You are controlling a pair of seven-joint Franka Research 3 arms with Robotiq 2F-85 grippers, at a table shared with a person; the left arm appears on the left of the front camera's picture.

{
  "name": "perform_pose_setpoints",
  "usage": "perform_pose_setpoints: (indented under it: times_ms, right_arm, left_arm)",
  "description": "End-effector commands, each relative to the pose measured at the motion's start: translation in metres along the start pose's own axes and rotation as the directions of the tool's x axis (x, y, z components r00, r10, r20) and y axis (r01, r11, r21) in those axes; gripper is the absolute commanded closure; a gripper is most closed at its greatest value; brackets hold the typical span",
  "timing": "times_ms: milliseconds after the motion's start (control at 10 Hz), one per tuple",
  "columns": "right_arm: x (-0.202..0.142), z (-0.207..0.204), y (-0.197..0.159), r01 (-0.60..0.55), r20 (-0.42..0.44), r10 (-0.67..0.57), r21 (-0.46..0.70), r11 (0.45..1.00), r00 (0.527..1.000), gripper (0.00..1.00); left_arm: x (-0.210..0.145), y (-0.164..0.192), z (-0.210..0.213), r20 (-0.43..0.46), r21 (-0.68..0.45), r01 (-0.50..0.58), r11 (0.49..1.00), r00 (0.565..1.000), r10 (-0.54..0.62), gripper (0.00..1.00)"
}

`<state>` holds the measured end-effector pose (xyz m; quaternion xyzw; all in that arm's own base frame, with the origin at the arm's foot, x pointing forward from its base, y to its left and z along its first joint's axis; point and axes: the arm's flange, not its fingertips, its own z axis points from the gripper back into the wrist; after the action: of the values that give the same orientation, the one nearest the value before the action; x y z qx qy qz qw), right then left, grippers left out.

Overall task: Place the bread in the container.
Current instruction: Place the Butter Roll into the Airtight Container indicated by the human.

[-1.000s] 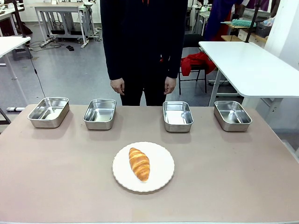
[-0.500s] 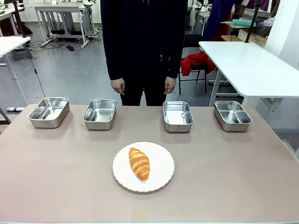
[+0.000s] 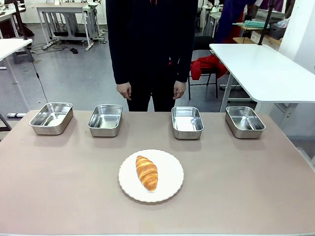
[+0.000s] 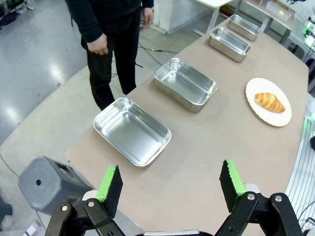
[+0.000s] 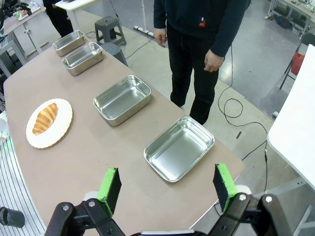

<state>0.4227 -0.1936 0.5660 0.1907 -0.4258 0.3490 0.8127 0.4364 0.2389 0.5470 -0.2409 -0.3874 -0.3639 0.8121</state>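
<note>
The bread, a golden-brown croissant [image 3: 146,172], lies on a white scalloped plate [image 3: 170,184] at the table's near middle; it also shows as the bread [image 4: 268,102] and the bread [image 5: 45,118] in the wrist views. Several steel pans stand in a row along the far edge: far-left pan [image 3: 51,118], second pan [image 3: 105,120], third pan [image 3: 187,122], far-right pan [image 3: 244,121]. My left gripper [image 4: 171,185] hangs open high above the table's left end, near the pan [image 4: 132,131]. My right gripper [image 5: 167,188] hangs open above the right end, near the pan [image 5: 179,147].
A person in dark clothes [image 3: 151,44] stands at the far side, hands [image 3: 124,90] down by the sides. A white table [image 3: 261,69] stands at the back right. A grey stool [image 4: 49,179] sits beyond the table's left end.
</note>
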Motion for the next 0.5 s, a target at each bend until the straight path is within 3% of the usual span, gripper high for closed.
perform_pose_setpoints:
  times_ms: [0, 400]
  right_arm:
    - [0.0006, 0.0005, 0.0003, -0.001, 0.002, 0.001, -0.001, 1.000, 1.000, 0.02]
    - [0.0006, 0.0005, 0.0003, -0.001, 0.002, 0.001, -0.001, 1.000, 1.000, 0.02]
  left_arm:
    - [-0.0002, -0.0007, 0.0016, 0.002, 0.000, 0.006, 1.000, 1.000, -0.006, 0.00]
    - [-0.0002, -0.0007, 0.0016, 0.002, 0.000, 0.006, 1.000, 1.000, -0.006, 0.00]
